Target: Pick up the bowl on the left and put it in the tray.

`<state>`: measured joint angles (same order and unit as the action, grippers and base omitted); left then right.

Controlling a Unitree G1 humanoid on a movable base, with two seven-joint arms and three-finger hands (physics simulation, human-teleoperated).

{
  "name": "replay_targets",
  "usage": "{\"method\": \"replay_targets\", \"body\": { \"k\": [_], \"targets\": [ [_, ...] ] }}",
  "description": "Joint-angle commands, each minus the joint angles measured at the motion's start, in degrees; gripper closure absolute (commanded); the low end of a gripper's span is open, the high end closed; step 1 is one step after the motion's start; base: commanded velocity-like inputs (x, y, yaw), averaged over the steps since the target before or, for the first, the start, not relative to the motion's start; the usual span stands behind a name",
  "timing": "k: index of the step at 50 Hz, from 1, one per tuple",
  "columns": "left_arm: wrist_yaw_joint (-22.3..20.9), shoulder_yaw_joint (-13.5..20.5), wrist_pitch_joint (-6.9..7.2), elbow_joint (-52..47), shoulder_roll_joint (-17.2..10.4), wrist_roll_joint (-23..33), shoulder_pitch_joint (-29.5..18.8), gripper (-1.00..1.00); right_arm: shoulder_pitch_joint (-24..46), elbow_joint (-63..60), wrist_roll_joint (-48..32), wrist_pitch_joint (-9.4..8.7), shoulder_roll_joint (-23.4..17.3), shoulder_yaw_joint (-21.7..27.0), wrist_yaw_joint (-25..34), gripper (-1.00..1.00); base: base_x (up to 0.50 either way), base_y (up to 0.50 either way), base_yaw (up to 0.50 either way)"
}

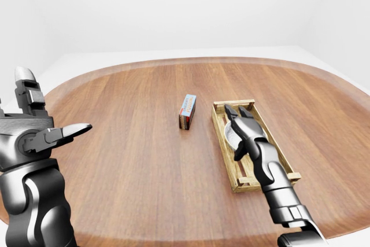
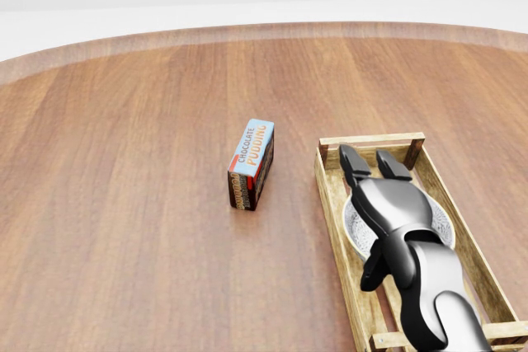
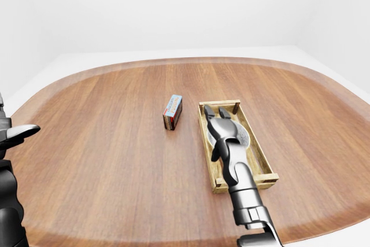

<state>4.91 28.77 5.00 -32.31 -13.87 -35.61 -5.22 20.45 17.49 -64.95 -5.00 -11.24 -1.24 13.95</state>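
Only the eye views show the left hand [image 1: 34, 134], raised well left of the tray [image 2: 371, 139], fingers spread, holding nothing. The head view shows the right hand [image 2: 394, 208] over the tray, fingers straight and apart, above the bowl [image 2: 352, 222], which lies inside the tray. The pudding box [image 2: 252, 164] stands on the table [image 2: 124, 220], near the tray's far left corner.

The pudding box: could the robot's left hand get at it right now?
Probably, though it looks a stretch. The open left hand hangs at the left-eye view's left, only bare table lies between it and the pudding box, and the right hand is over the tray.
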Motion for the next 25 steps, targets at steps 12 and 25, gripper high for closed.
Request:
{"method": "replay_targets", "body": {
  "k": [12, 25],
  "targets": [
    [0.2, 0.4, 0.00, -0.6, -0.2, -0.6, 0.0, -1.00, -9.9, -49.9, -30.0, 0.00, 12.4, -4.3, 26.1, -1.00, 0.00, 0.00, 0.00],
    [0.3, 0.7, 0.00, -1.1, -0.3, -1.1, 0.1, -1.00, -11.9, -70.8, -44.2, 0.00, 22.0, -13.8, 26.1, -1.00, 0.00, 0.00, 0.00]
  ]
}}
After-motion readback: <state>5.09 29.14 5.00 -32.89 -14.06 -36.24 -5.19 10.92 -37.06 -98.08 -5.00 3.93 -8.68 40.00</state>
